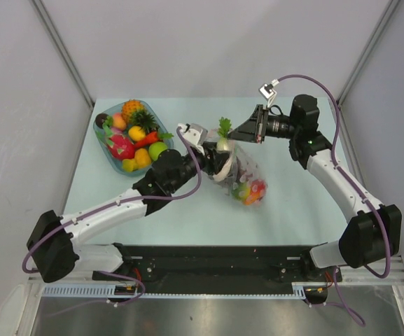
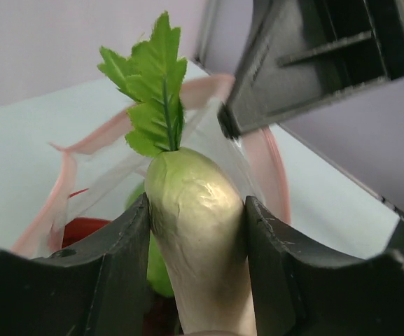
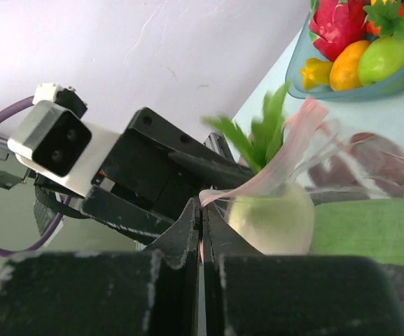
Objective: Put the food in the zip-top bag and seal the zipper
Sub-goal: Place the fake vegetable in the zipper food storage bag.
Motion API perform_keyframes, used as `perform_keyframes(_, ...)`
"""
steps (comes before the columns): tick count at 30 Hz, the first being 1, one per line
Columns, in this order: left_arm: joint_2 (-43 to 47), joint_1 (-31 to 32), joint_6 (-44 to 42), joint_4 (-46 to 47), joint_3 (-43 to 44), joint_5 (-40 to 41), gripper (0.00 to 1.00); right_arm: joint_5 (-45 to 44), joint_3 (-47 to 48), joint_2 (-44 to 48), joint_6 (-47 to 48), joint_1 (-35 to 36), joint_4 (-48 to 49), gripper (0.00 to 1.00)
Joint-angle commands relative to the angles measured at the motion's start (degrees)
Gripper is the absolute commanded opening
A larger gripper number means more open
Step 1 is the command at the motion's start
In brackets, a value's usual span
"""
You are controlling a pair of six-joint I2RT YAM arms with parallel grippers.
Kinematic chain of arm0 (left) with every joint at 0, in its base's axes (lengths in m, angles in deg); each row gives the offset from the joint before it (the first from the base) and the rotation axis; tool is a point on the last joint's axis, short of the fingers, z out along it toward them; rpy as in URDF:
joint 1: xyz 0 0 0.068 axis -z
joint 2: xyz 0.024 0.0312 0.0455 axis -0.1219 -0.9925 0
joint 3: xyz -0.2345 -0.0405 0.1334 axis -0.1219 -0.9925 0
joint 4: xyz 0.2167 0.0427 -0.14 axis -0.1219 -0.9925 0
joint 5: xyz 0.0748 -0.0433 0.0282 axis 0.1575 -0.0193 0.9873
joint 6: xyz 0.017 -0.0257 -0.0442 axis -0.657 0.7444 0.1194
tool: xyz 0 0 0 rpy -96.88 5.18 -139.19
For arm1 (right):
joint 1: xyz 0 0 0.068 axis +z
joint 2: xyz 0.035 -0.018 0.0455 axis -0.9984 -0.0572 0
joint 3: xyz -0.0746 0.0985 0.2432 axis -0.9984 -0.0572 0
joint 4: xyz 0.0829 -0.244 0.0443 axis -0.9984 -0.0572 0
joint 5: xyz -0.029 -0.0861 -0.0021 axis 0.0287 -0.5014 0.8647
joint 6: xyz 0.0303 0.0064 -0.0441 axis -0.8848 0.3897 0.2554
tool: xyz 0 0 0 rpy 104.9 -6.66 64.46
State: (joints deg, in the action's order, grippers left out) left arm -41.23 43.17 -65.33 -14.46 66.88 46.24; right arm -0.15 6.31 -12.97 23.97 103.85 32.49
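Left jaws grip the toy radish point(image 2: 194, 210), leaves toward twelve o'clock, at the mouth of the zip-top bag point(image 1: 248, 172) — right jaws, clenched on the zipper point(image 3: 293, 140), hold it open — its pocket lying toward five o'clock.

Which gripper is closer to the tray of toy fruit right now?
Left. The left gripper, holding a white radish at the mouth of the bag, sits just right of the tray. The right gripper pinches the pink zipper strip farther right, beyond the radish.
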Motion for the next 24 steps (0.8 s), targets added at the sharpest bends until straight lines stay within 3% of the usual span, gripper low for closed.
perform_keyframes(1,-1.95,0.10,3.20,-11.37,4.61,-11.27,0.27,2.23,3.26,1.26,-0.32,0.80,8.41,0.00)
perform_keyframes(7,-7.77,-6.39,13.12,-19.65,10.68,-16.37,0.35,4.61,2.82,3.27,4.68,3.79,6.23,0.00)
perform_keyframes(10,-8.30,-9.04,14.81,-20.63,12.53,-19.00,0.59,5.31,2.91,3.45,6.18,3.97,4.90,0.00)
perform_keyframes(11,-7.52,-9.21,12.28,-19.76,12.27,-21.10,0.72,5.66,2.99,3.54,6.27,3.97,4.90,0.00)
perform_keyframes(13,-2.69,-9.22,8.14,-18.00,10.79,-23.74,0.84,6.19,3.26,3.28,6.44,3.71,4.72,0.00)
perform_keyframes(14,-0.67,-9.22,4.12,-16.51,8.95,-25.76,0.99,6.28,3.43,3.28,6.45,3.36,4.72,0.00)
perform_keyframes(19,11.64,-9.57,-9.60,-21.40,7.26,-29.90,1.00,7.16,3.70,2.93,6.71,3.44,4.99,0.00)
perform_keyframes(22,16.29,-9.92,-24.09,-28.78,7.17,-35.44,1.00,7.51,4.05,2.49,7.06,3.97,5.25,0.00)
perform_keyframes(24,17.80,-10.09,-38.05,-35.28,7.35,-38.76,1.00,7.77,4.40,1.96,7.06,4.23,5.51,0.00)
